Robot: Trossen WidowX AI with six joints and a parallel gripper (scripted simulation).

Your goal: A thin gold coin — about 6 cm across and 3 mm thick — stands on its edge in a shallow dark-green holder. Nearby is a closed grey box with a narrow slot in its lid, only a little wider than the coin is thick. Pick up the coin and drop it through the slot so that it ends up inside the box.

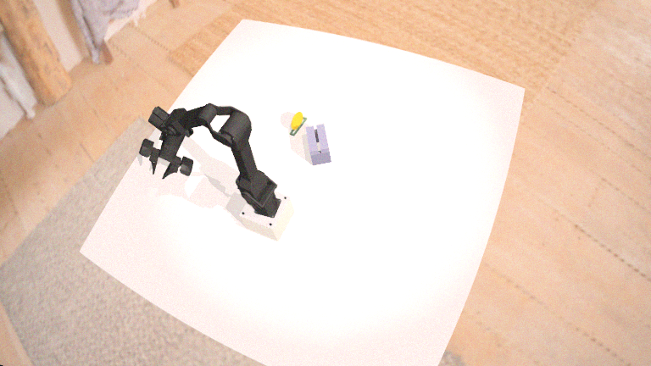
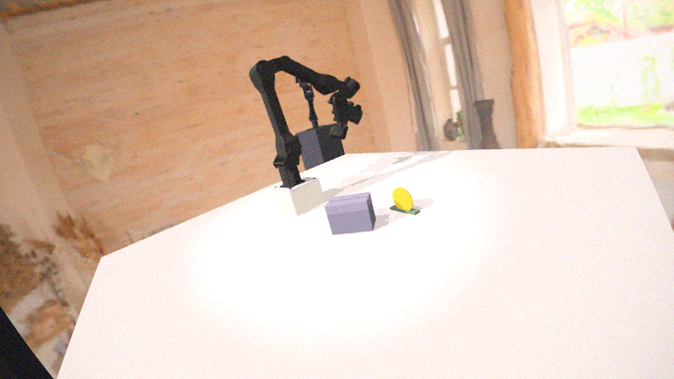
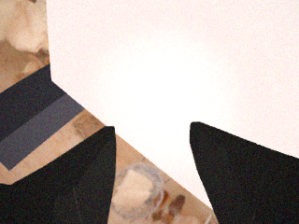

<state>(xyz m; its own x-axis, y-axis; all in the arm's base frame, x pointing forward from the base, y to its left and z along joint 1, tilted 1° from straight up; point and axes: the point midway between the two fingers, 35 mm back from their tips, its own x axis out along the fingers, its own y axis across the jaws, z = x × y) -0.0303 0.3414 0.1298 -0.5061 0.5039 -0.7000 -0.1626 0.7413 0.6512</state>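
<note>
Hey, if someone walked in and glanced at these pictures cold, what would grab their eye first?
Probably the bright gold coin, standing on edge in its small green holder on the white table, right beside the grey slotted box. Next, the black arm, bent away from them, its gripper partly open and holding nothing near the table's edge.

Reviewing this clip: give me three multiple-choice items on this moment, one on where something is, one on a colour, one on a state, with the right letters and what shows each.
1. Where is the coin?
A. in the green holder beside the box
B. on the box lid
C. between the fingers

2. What colour is the slotted box?
A. red
B. grey-lilac
C. black

3. How is the gripper?
A. clamped on the coin
B. holding nothing, by the table edge

Answers: 1 A, it stands upright there; 2 B, seen in top and exterior views; 3 B, nothing sits between the fingers in the wrist view.
</note>
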